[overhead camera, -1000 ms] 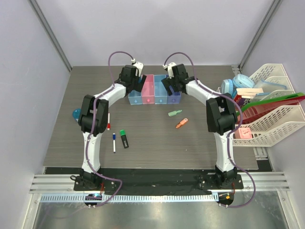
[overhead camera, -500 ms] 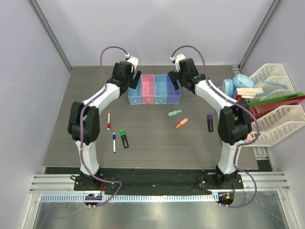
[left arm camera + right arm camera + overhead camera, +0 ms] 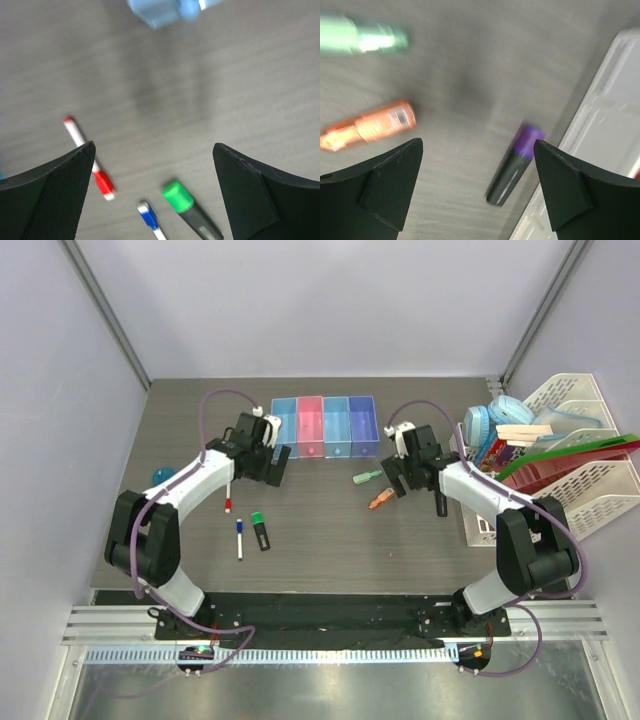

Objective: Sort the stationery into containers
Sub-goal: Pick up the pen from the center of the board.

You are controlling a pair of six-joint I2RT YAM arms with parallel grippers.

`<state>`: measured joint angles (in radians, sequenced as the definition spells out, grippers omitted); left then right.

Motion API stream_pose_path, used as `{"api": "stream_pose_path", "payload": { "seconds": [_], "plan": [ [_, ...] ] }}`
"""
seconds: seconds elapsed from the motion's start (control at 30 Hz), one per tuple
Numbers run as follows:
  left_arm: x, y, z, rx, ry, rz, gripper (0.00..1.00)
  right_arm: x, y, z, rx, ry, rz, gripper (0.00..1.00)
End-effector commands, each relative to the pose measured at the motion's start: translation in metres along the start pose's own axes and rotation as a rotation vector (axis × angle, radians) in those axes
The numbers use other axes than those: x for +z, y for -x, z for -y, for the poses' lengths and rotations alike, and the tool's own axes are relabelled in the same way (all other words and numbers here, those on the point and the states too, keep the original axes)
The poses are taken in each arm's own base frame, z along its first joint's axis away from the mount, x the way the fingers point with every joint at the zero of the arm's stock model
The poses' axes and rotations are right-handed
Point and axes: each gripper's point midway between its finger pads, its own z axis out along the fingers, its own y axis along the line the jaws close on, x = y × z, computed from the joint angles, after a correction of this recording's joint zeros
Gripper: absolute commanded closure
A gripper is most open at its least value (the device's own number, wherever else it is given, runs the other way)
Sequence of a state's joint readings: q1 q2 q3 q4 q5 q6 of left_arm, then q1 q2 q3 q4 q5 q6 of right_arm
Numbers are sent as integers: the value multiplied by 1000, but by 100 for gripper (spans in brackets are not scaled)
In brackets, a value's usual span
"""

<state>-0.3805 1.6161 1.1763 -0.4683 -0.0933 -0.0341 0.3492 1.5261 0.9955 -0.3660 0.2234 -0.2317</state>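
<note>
The containers [image 3: 325, 427] are a joined row of blue, pink, light blue and purple bins at the back of the table. My left gripper [image 3: 274, 464] is open and empty, in front of the blue bin. In its wrist view [image 3: 152, 167] it hangs above a red-capped marker [image 3: 90, 161], a blue-capped marker [image 3: 150, 220] and a green-capped highlighter [image 3: 186, 206]. My right gripper [image 3: 398, 480] is open and empty beside a green piece [image 3: 367, 477] and an orange piece [image 3: 380, 499]. Its wrist view [image 3: 477, 152] shows a purple-capped highlighter [image 3: 512, 167] below it. A blue disc [image 3: 160, 477] lies at the far left.
White mesh racks [image 3: 585, 490] with books and folders stand along the right edge, close to my right arm; a rack's edge shows in the right wrist view [image 3: 607, 125]. The blue bin's corner shows at the top of the left wrist view [image 3: 165, 10].
Both arms have drawn back from the bins toward the near side. The left gripper now hangs over the markers, the right over the purple-capped highlighter.
</note>
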Motion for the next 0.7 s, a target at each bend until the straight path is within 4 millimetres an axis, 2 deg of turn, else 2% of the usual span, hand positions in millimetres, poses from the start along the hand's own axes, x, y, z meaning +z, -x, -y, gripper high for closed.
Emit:
{"api": "stream_pose_path", "payload": {
  "seconds": [0.0,0.13,0.27,0.43,0.67],
  "plan": [
    [-20,-15,29,-60,-57,-31,0,-12,-13,6,109,19,30,2],
    [-21,-33,43,-48,-53,-62,0,-9,-30,21,202,-2,-14,3],
    [-23,-47,60,-6,-60,-115,0,-1,-44,19,288,64,-71,5],
    [-24,-61,66,-13,-62,-171,0,10,-63,15,333,97,-158,5],
    [-26,-69,65,-7,-60,-183,0,22,-85,16,386,135,-225,8]
  ]
}}
